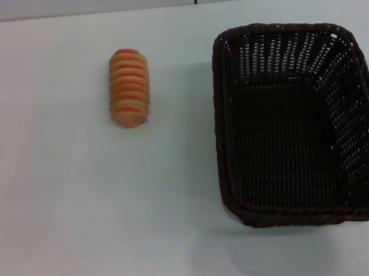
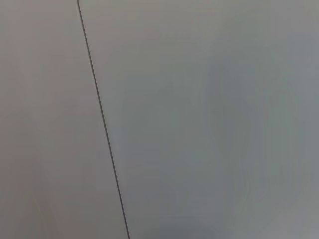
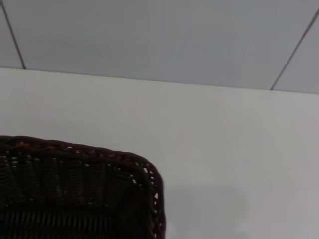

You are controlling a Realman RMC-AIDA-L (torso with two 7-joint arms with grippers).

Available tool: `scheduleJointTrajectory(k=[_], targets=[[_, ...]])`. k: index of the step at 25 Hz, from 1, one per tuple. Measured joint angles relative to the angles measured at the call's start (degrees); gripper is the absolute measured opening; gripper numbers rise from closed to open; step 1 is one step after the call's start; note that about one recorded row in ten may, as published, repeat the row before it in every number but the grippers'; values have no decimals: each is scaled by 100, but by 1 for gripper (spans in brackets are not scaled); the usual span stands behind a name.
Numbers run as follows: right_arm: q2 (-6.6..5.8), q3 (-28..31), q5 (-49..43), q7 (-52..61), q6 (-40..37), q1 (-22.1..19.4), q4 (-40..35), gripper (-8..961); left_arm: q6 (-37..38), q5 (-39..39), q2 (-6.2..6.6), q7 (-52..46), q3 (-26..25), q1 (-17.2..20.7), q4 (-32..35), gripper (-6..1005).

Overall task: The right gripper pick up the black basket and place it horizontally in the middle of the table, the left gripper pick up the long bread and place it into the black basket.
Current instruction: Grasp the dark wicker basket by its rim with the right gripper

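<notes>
Black basket (image 1: 301, 125) sat lengthwise at the table's (image 1: 61, 225) right, long bread (image 1: 129, 87) left. No end effector showed; can't tell its state. You'd grab the rim first.

We see soft, even light in the head view, and the table (image 1: 66, 211) looks bright and pale. No glare shows on it. The basket (image 1: 296, 122) is very dark, yet little spots of light shine through the holes in its sides. A faint gray shadow lies on the table near its close edge. The bread (image 1: 129, 87) looks a bit fuzzy and has a thin shadow beside it. The left wrist view is dim and gray all over. In the right wrist view the basket (image 3: 79, 189) corner is dark and a little blurry
</notes>
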Motion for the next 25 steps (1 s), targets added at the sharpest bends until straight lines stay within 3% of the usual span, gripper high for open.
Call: scheduleJointTrajectory(k=[12, 25], targets=[[153, -413, -133, 52, 55, 106, -171, 606, -6, -4, -10, 146, 54, -6, -61, 771], [174, -1055, -105, 274, 810, -482, -457, 605, -3, 3, 5, 204, 46, -38, -75, 772]])
